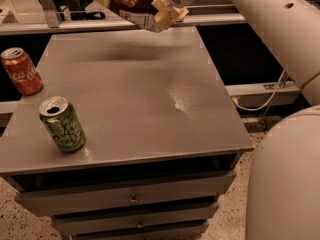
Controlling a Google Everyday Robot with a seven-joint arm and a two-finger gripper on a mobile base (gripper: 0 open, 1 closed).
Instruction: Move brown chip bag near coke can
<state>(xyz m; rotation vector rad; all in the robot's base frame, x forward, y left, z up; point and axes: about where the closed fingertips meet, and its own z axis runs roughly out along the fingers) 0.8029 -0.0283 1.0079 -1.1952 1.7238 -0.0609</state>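
The white arm [265, 19] reaches in from the right side of the view, running up and leftward in a long diagonal to the top edge, where its wrist bends toward the far side of the desk [150, 109]. At its end the gripper [163, 12] hangs in the air above the desk's far edge, well clear of the surface. Its pale fingers [170, 15] are pinched on the right end of the brown chip bag [131, 0], which sticks out to the left of the gripper, roughly level and a little crumpled, its dark centre with white lettering facing the camera and its top cut off by the edge of the view. A soft shadow [125, 54] lies on the desk beneath the bag.

The coke can [22, 71] stands upright at the desk's left edge, well apart from the bag and lower in the view. A green can [62, 124] stands upright near the front left corner, just in front of the coke can and apart from it, its opened top showing.

The robot's rounded white body [287, 184] fills the lower right corner beside the desk. Under the desk top are drawers [132, 199] with small knobs. A cable [260, 101] trails along the low ledge behind the desk's right side.
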